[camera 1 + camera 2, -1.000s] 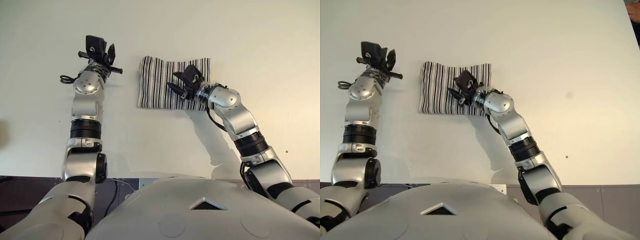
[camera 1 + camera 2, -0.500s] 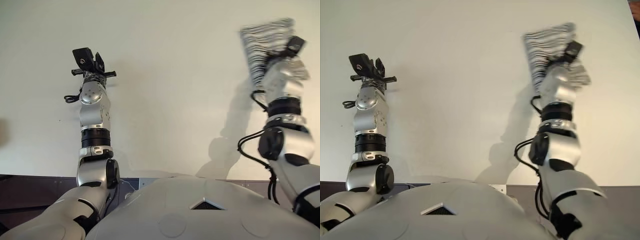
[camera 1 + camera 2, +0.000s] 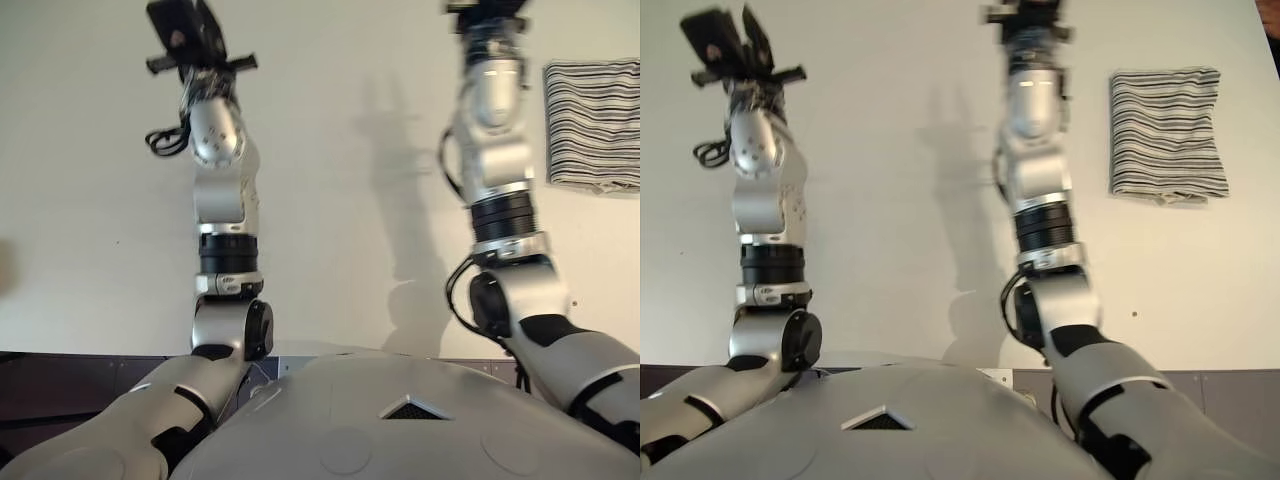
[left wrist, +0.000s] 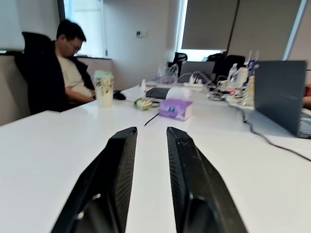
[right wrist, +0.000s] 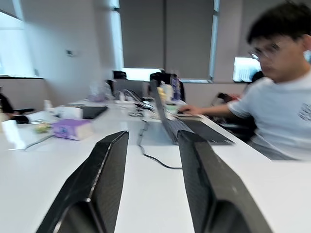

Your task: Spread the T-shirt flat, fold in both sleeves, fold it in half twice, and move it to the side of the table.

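Observation:
The folded black-and-white striped T-shirt (image 3: 594, 125) lies flat near the right side of the white table (image 3: 340, 200), with nothing touching it. My right gripper (image 3: 487, 10) is held high over the middle of the table, well to the left of the shirt. In the right wrist view its fingers (image 5: 109, 165) stand apart around my right gripper's (image 5: 154, 134) empty gap. My left gripper (image 3: 195, 40) is raised over the far left of the table. It is open and empty in the left wrist view (image 4: 151, 130).
At the table's far end stand a cup (image 4: 103, 88), a purple tissue box (image 4: 176, 108), laptops (image 4: 282, 94) and a trailing cable (image 4: 265, 138). The table's right edge (image 3: 1265, 60) runs just past the shirt.
My right gripper carried the folded T-shirt from the table's middle to the right side and let it go. Both arms have since lifted and stretched forward.

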`<state>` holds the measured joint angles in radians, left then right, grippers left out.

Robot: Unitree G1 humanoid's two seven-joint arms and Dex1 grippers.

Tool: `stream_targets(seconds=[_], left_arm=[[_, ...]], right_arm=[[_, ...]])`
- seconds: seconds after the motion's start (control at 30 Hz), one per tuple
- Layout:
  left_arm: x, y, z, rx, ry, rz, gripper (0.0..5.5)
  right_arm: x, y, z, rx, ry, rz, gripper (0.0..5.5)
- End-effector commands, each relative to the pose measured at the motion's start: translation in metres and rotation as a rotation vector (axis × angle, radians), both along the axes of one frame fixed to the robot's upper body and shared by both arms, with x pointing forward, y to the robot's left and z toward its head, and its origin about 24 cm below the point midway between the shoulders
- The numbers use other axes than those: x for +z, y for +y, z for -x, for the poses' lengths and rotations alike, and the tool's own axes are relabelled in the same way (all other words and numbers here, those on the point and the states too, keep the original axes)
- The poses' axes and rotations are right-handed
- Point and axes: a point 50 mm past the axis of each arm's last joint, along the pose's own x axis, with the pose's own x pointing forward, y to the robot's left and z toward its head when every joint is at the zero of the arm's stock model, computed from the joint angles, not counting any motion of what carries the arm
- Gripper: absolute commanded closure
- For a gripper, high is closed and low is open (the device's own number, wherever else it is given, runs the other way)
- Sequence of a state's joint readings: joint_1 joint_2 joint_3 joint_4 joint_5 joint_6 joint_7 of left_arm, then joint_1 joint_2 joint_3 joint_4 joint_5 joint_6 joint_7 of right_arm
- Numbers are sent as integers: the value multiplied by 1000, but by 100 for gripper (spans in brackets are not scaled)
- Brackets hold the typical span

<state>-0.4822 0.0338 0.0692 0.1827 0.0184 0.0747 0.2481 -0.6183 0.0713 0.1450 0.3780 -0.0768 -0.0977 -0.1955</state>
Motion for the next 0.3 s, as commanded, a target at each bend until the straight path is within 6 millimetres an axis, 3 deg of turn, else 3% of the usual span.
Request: stream_targets(seconds=[0.03, 0.1, 0.17, 0.3], left_arm=[[7, -16, -8, -70, 5, -73, 439], [9, -7, -5, -98, 6, -109, 439], [1, -5, -4, -123, 42, -136, 400], [-3, -38, -7, -221, 38, -151, 343]], right_arm=[[-4, 37, 14, 50, 15, 51, 366], [-10, 39, 18, 23, 36, 48, 366], [-17, 33, 19, -26, 66, 33, 360], [-9, 20, 6, -27, 23, 90, 342]])
